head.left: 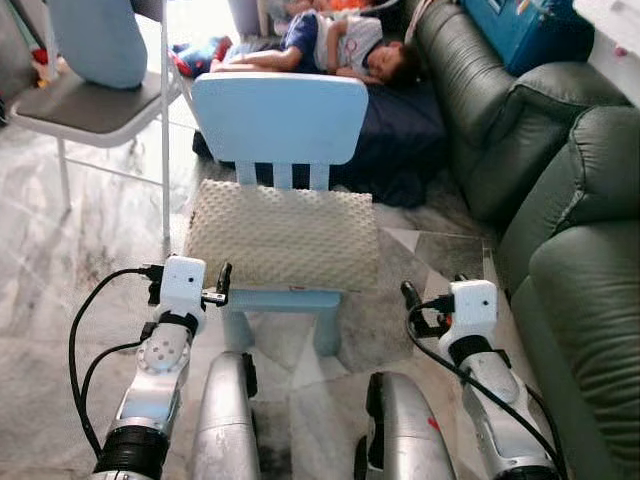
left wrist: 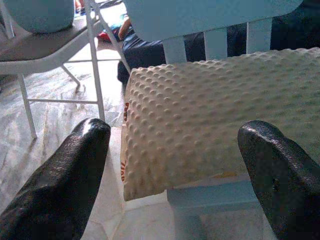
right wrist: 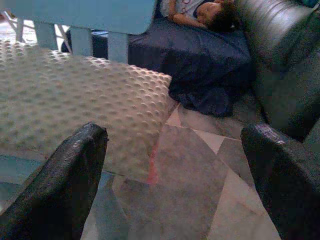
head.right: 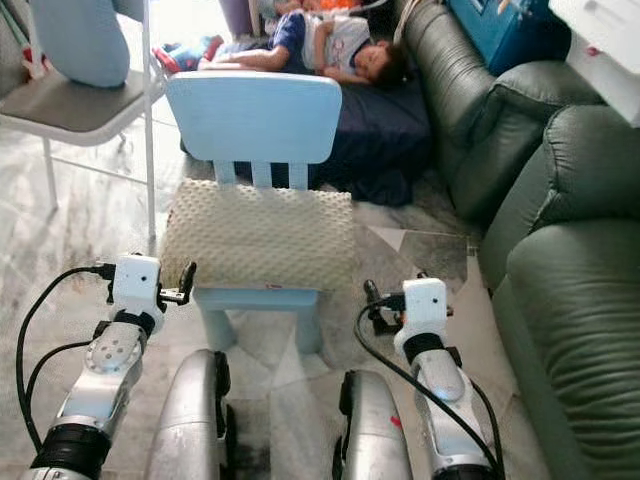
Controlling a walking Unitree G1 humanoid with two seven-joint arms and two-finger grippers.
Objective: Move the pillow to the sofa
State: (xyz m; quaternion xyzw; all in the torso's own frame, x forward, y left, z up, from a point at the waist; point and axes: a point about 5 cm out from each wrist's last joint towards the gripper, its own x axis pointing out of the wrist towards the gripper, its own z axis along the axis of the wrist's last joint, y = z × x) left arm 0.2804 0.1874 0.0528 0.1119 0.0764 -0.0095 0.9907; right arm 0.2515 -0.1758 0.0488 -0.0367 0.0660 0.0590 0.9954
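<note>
The left gripper (head.left: 225, 283) has its two fingers wide apart and hovers just in front of the near left corner of the pillow (head.left: 283, 237); in its wrist view the corner sits between the two black fingers (left wrist: 75, 170), not yet touched. The right gripper (head.left: 408, 297) is also spread open, near the pillow's near right corner but a little apart from it, to the sofa side.

The pillow is a cream one with a bumpy surface. It lies flat on the seat of the small blue chair (head.left: 280, 115) and hangs over the seat's left and right sides. The green sofa (head.left: 580, 250) stands to the right of the pillow.

I judge that the step in hand is the approach before the grasp. To do it well, both grippers should go forward level with the pillow's edge and close on the two near corners together, deep enough that the soft material does not slip out. The right one first needs to come closer to its corner.

The eye views show a person (head.left: 340, 45) lying behind the chair, and a grey folding chair (head.left: 90, 100) to the pillow's left. The left wrist view adds the overhanging edge of the pillow with a reddish label.
</note>
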